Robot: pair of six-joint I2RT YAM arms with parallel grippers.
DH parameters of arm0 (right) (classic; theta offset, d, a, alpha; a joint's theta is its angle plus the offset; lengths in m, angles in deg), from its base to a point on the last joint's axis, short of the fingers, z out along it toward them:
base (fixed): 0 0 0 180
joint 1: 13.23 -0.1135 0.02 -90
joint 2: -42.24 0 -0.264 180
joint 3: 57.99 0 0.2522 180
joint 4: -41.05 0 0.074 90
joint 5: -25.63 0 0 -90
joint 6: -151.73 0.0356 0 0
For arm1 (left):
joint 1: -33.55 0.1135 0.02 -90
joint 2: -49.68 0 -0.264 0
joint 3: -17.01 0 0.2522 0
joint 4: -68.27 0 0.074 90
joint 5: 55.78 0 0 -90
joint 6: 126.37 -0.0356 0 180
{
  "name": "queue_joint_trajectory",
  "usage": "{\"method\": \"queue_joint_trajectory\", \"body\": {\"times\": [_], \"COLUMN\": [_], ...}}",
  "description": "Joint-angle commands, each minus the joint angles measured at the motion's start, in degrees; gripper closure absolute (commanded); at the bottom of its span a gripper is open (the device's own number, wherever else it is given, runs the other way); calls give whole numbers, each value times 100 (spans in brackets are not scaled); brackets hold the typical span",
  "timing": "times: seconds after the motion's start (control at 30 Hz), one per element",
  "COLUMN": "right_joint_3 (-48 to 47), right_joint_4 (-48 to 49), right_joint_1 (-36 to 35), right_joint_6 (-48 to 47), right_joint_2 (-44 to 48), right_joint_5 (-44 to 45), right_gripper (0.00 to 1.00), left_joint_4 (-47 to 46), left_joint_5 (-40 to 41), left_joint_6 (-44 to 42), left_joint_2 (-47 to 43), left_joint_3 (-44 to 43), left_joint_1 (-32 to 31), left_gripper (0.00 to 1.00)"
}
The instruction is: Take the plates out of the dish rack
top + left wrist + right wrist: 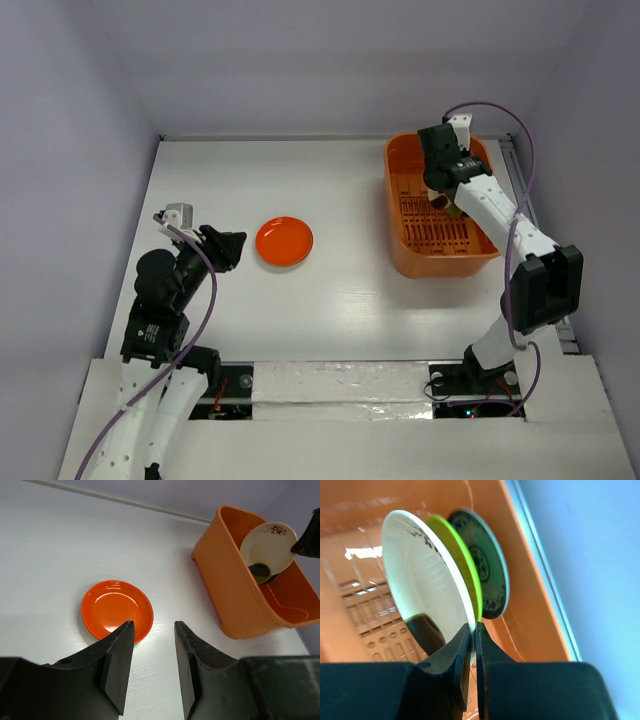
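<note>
- At the bottom of the left wrist view, the left gripper [154, 626] is open wide. It holds nothing and hangs over the white table [60, 545].
- Just past its fingers, left of the middle, the orange plate [117, 610] lies flat on the table.
- The dish rack [235, 590] stands in the upper right of that view. The right edge cuts it off.
- At the bottom of the right wrist view, the right gripper [472, 627] is pinched tight on the low rim of the cream plate [417, 580]. That plate is up on its edge in the rack.
- The cream plate has little dark marks near its top rim, too small to read.
- Behind it are a lime-green plate [459, 562] and then a dark patterned plate [485, 565], close together by the rack's wall.
- A dark shape [426, 632] low by the cream plate is hard to make out.
</note>
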Motion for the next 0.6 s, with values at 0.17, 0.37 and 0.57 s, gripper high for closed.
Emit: {"method": "queue_joint_trajectory", "body": {"times": [0.17,0.37,0.57], "right_joint_3": [-670,-882,-145], "right_joint_4": [-449,-459,980], "right_joint_1": [-362,-976,-2075], "right_joint_6": [-33,239,959], "right_joint_2": [974,1677,1626], "right_joint_5": [498,-184,-2114], "right_gripper": [100,100,100], "left_joint_4": [-186,-186,-194], "left_joint_5": [14,14,31], "left_joint_6": [13,21,30], "left_joint_2": [-77,-77,-77], "left_joint_3": [18,18,35], "left_joint_1": [-20,-20,-20], "left_gripper": [65,65,65]}}
